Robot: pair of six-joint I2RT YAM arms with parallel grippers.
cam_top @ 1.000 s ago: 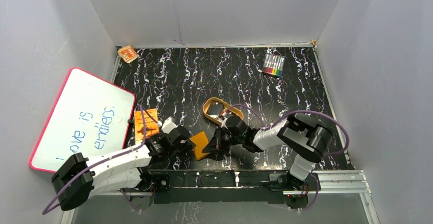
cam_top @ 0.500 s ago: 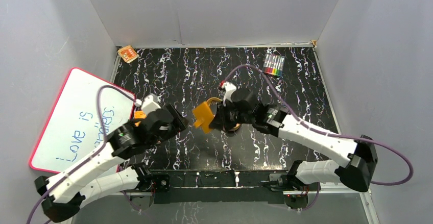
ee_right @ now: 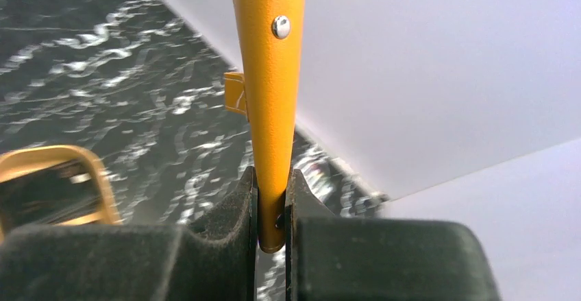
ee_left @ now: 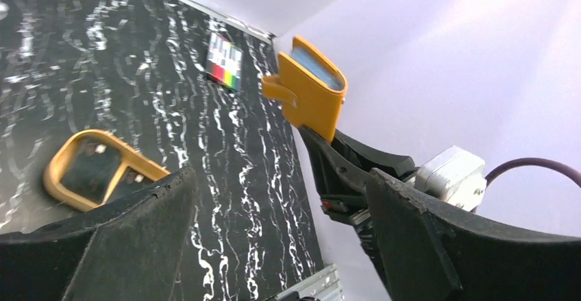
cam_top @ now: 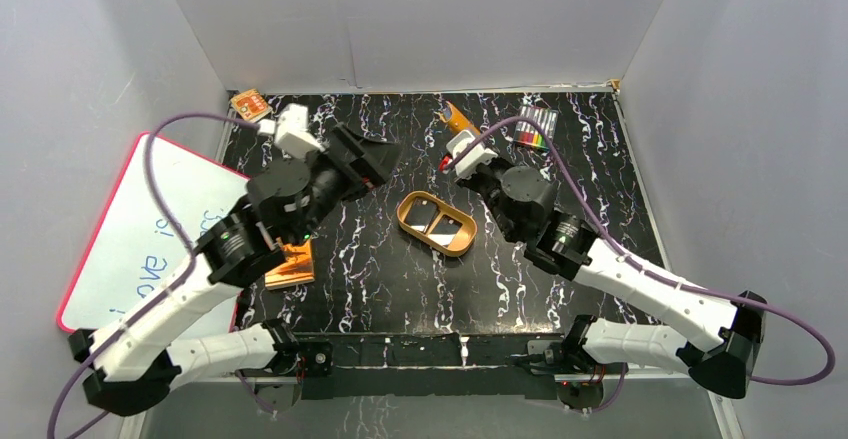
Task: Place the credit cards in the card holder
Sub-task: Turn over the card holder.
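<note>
Showing the card holder [cam_top: 457, 118] lifted clear of the worktop [cam_top: 600, 209], near its far edge. The right jaws are closed narrowly on the holder's lower edge and hold it upright.

In the right wrist view the card holder [ee_right: 270, 75] stands folded between the two black fingers [ee_right: 226, 232]. A metal snap stud faces the camera and the tab juts out to one side.

In the left wrist view the same card holder [ee_left: 312, 99] shows pale blue-grey sleeves at its top edge. The left jaws are spread wide with nothing between them, well apart from the holder.

A tan oval tray [cam_top: 433, 223] lies flat near the middle of the worktop, between the two arms. The dark flat shapes in its two compartments may be the credit cards [ee_left: 88, 171], but the view is too dim to tell.

An orange booklet [cam_top: 290, 265] lies beneath the left arm [cam_top: 200, 279], beside a whiteboard [cam_top: 130, 239] leaning at the left wall. A pack of coloured markers [cam_top: 535, 127] lies near the far right corner, and a small orange item [cam_top: 250, 105] sits at the far left corner.
</note>
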